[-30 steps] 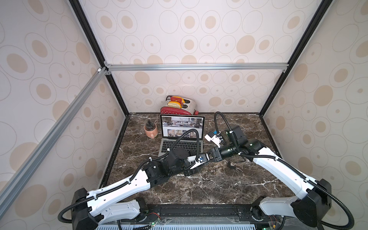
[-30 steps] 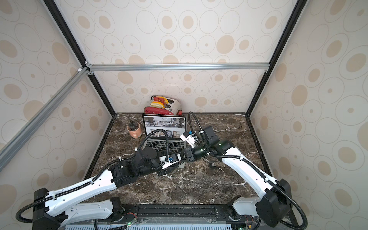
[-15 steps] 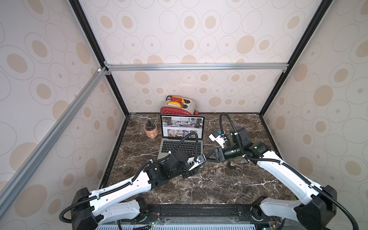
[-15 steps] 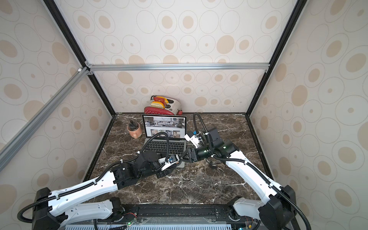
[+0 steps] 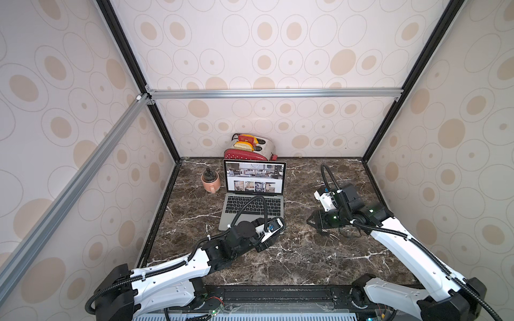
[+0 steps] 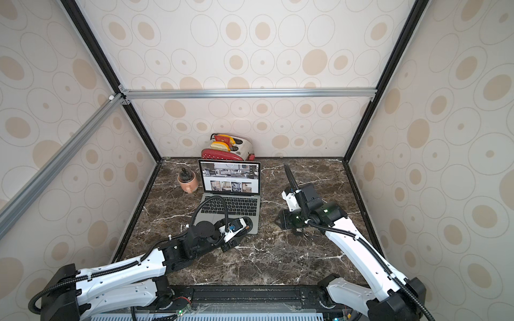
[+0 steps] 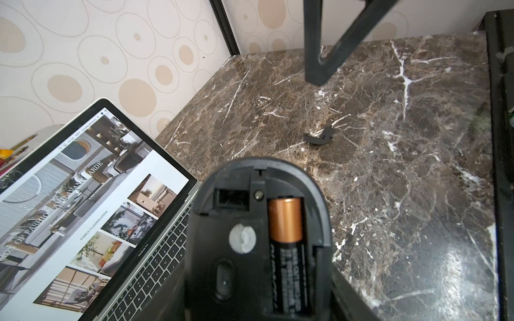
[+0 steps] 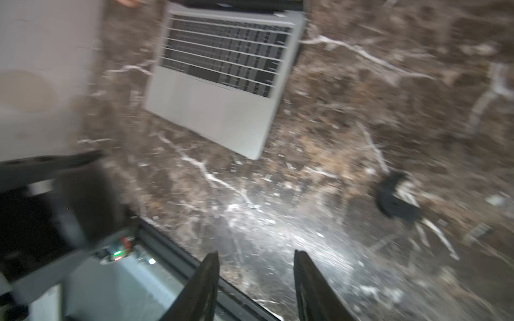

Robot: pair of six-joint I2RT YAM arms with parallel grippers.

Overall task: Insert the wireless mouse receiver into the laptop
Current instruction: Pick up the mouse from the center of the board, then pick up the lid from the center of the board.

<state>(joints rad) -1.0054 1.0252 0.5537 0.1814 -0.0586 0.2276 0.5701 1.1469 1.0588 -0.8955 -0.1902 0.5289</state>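
Findings, from the fingers outward:

I am reading the right fingers [image 8: 205, 286] as standing apart with nothing between them, though that wrist view is blurred. They are hanging above the surface [image 5: 292, 258], well to the right of the laptop [image 5: 251, 207]. A small black piece [image 7: 319, 137] is lying flat on the surface close by.

I am reading the left fingers [image 5: 279, 229] as closed on the wireless mouse [image 7: 258, 236], underside showing, at the laptop's front right corner. Its receiver slot [image 7: 230, 196] is showing empty beside the battery [image 7: 285, 222].

I am not finding the receiver with certainty. The black piece may be it, but I cannot tell.

The laptop is sitting open, screen lit, at the back middle of the surface, just in front of the toaster [image 5: 250, 150].

I am judging the step in hand to be the pickup. I am advising a slow descent with one finger on each side of the piece, gripping its plastic end so the plug is left free. No laptop port is showing in any view, so I am recommending a check of the side edge before approach.

I am counting:
- laptop: one
- mouse: one
- battery: one
- empty slot: one
- black piece: one
- toaster: one
- pink mug [image 5: 211, 183]: one
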